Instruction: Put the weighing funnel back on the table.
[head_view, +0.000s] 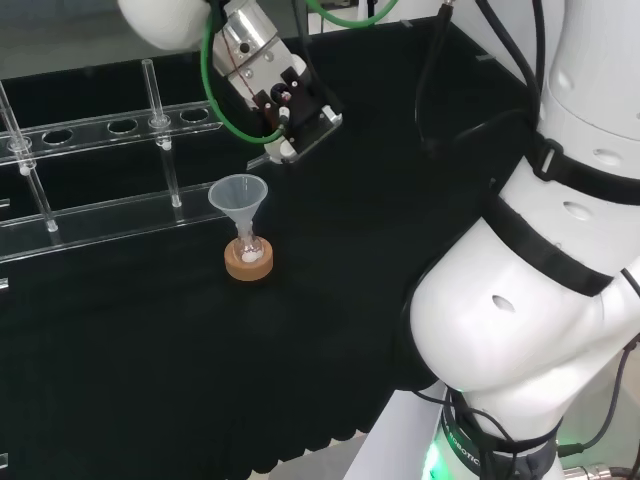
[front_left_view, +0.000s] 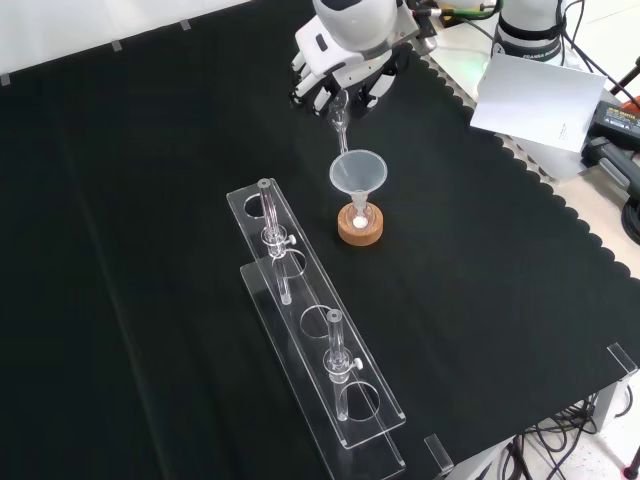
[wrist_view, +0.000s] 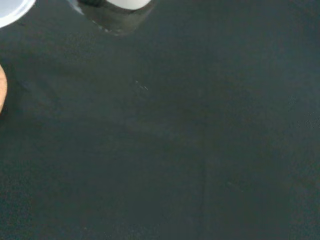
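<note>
In the front view the hand (front_left_view: 345, 62) hangs at the top of the cloth, and its fingers (front_left_view: 318, 97) curl down round a small clear piece, the weighing funnel (front_left_view: 340, 120). The piece's stem points down, just above and behind the rim of the big funnel (front_left_view: 358, 172). That funnel stands mouth up in a small flask on a cork ring (front_left_view: 360, 230). The head view has the hand (head_view: 272, 95) up and to the right of the funnel (head_view: 237, 194) and the cork ring (head_view: 248, 263), clear of the cloth. The wrist view looks onto bare black cloth (wrist_view: 175, 150).
A clear acrylic rack (front_left_view: 310, 340) with two test tubes lies in front of the cork ring in the front view, and it is at the left in the head view (head_view: 90, 170). Green and black cables (head_view: 215, 90) trail from the wrist. A white box (front_left_view: 540, 95) sits off the cloth.
</note>
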